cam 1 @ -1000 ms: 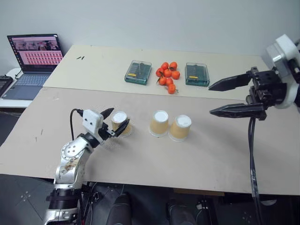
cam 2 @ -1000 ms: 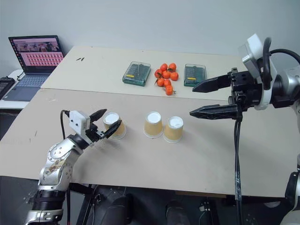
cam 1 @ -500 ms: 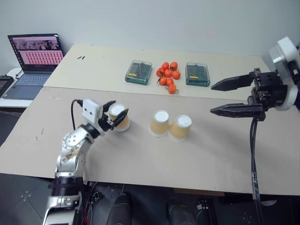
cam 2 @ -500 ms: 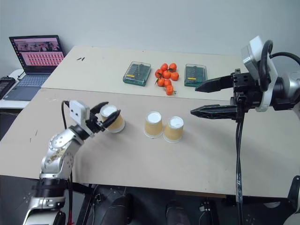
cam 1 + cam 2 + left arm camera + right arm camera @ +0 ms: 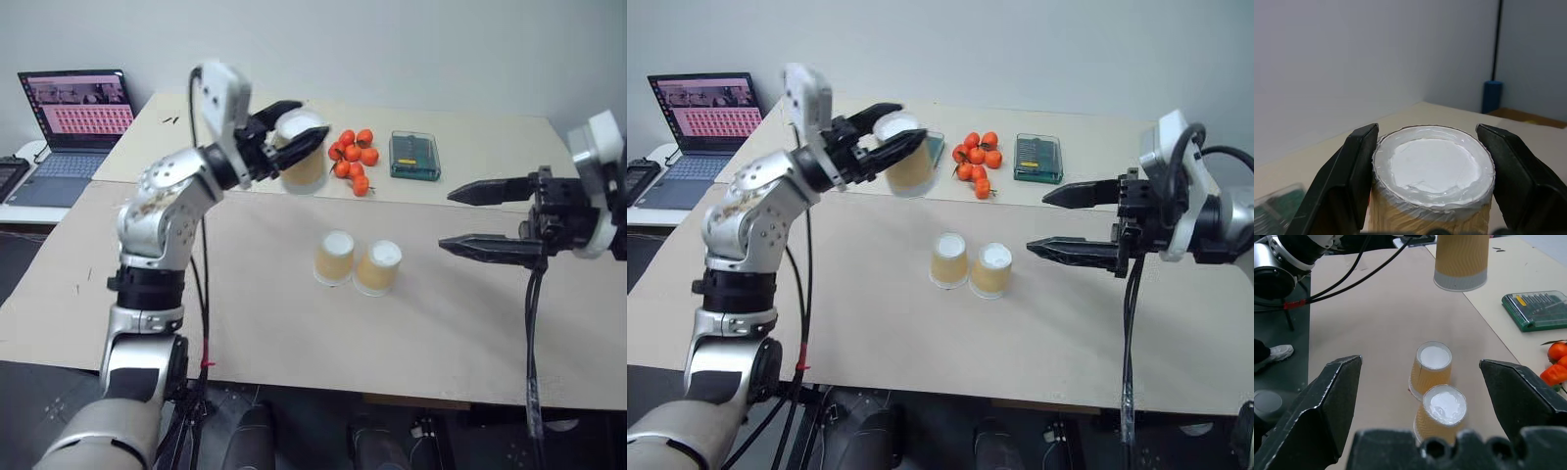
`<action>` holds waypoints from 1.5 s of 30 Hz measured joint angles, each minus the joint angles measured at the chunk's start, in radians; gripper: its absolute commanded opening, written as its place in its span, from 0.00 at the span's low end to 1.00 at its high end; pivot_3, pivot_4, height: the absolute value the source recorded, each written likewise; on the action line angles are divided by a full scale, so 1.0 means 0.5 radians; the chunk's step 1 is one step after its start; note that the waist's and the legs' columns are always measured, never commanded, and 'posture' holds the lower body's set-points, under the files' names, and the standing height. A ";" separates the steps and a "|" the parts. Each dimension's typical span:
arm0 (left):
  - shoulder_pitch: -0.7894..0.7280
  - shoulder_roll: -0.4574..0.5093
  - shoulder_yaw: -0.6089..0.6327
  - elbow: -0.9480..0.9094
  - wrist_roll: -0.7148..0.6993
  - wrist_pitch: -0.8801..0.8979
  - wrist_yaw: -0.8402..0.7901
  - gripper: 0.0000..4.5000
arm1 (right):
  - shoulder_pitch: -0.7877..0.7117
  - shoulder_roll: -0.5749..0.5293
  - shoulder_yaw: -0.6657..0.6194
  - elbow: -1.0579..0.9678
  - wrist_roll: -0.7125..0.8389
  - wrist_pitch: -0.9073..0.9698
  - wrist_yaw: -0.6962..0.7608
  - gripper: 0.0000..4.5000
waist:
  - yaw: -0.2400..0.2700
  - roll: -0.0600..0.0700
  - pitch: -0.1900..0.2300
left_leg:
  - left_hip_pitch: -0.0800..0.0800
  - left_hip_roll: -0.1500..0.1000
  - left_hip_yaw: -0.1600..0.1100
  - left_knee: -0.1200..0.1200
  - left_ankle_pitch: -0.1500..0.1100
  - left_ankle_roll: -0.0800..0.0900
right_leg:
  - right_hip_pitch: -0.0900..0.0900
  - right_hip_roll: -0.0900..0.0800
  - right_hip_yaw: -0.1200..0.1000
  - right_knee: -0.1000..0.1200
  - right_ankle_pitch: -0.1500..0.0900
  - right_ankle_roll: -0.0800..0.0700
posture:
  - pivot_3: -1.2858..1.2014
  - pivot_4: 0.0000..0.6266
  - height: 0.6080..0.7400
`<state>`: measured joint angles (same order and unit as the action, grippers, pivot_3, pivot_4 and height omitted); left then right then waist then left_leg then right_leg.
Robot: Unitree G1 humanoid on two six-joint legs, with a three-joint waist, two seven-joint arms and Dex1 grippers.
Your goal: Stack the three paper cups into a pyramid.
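Cups [image 5: 356, 262] sit inverted; left gripper [image 5: 292, 140] grips third cup [image 5: 304, 152].

No writing can be read anywhere. The laptop [image 5: 71, 125] beyond the worktop's far left corner shows a pinkish screen with rows of small tiles, too small to make out. The green-tinted box [image 5: 412, 156] near the far edge of the worktop [image 5: 294, 323] bears a small yellow label, illegible. A small dark mark [image 5: 170, 120] near the far left corner cannot be deciphered.

Three paper cups [image 5: 335, 257], two green boxes [image 5: 413, 156], one laptop [image 5: 73, 118].
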<state>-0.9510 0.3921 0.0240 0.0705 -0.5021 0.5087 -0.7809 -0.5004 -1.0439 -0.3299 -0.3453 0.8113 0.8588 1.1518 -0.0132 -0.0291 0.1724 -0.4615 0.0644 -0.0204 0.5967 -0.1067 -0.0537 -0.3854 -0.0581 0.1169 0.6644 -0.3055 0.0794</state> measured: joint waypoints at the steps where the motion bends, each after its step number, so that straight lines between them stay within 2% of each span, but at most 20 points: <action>1: -0.006 -0.008 -0.025 0.000 -0.009 0.008 -0.032 0.75 | 0.027 0.003 -0.014 -0.022 0.008 0.003 -0.017 1.00 | 0.000 0.000 0.000 | 0.000 0.000 0.000 0.000 0.000 0.000 | 0.000 0.000 0.000 0.000 0.000 0.000 | 0.52 0.24 0.96; 6: -0.068 -0.114 -0.140 0.081 -0.022 0.084 -0.169 0.75 | 0.279 0.039 -0.211 -0.217 0.122 0.042 -0.182 1.00 | -0.005 0.000 0.000 | 0.000 0.000 -0.001 0.001 0.000 0.000 | 0.000 0.000 0.000 0.001 0.000 0.000 | 0.52 0.24 0.96; 12: -0.123 -0.217 -0.230 0.137 -0.025 0.113 -0.307 0.75 | 0.436 0.083 -0.316 -0.370 0.225 0.055 -0.374 1.00 | -0.009 0.000 0.000 | 0.000 -0.001 -0.001 0.002 0.000 0.000 | 0.001 0.000 0.000 0.001 0.000 0.000 | 0.52 0.24 0.96; 19: 0.038 -0.266 -0.337 0.157 0.011 0.100 -0.391 0.75 | 0.582 0.083 -0.456 -0.496 0.363 0.095 -0.563 1.00 | -0.003 0.000 0.000 | 0.000 -0.001 -0.002 0.003 0.000 0.000 | 0.002 0.000 0.000 0.001 0.000 0.000 | 0.52 0.24 0.96; 26: 0.092 -0.270 -0.359 0.216 0.115 -0.056 -0.424 0.75 | 0.661 0.023 -0.558 -0.532 0.464 0.118 -0.630 1.00 | -0.005 0.000 0.000 | 0.000 -0.001 -0.002 0.003 0.000 0.000 | 0.003 0.000 0.000 0.001 0.001 0.001 | 0.52 0.24 0.96; 38: 0.133 -0.357 -0.357 0.334 0.230 -0.263 -0.419 0.75 | 0.708 -0.030 -0.608 -0.511 0.466 0.118 -0.631 1.00 | -0.003 0.000 0.000 | 0.000 -0.001 -0.002 0.004 0.000 0.000 | 0.004 0.000 0.000 0.001 0.001 0.001 | 0.52 0.24 0.96; 41: 0.140 -0.386 -0.355 0.364 0.244 -0.279 -0.399 0.90 | 0.711 -0.059 -0.641 -0.512 0.469 0.118 -0.632 1.00 | -0.003 0.000 0.000 | 0.000 -0.001 -0.003 0.004 0.000 0.000 | 0.004 0.000 0.000 0.001 0.001 0.001 | 0.52 0.24 0.96; 42: 0.140 -0.398 -0.354 0.364 0.247 -0.281 -0.386 0.99 | 0.712 -0.065 -0.649 -0.513 0.472 0.118 -0.632 1.00 | -0.003 0.000 0.000 | 0.000 -0.001 -0.003 0.004 0.000 0.000 | 0.004 0.000 0.000 0.000 0.001 0.001 | 0.52 0.24 0.96; 45: 0.140 -0.414 -0.347 0.364 0.249 -0.298 -0.371 0.99 | 0.717 -0.072 -0.657 -0.512 0.493 0.118 -0.632 1.00 | -0.004 0.000 0.000 | 0.000 -0.001 -0.003 0.004 0.000 0.000 | 0.004 0.000 0.000 0.000 0.001 0.001 | 0.52 0.24 0.96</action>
<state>-0.8809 0.1852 -0.1494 0.2527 -0.3779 0.3595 -0.9662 -0.1421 -1.0799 -0.6583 -0.6013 1.0578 0.9179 0.8360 -0.0153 -0.0291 0.1724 -0.4613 0.0638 -0.0217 0.5988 -0.1067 -0.0536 -0.3835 -0.0582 0.1170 0.6646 -0.3052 0.0800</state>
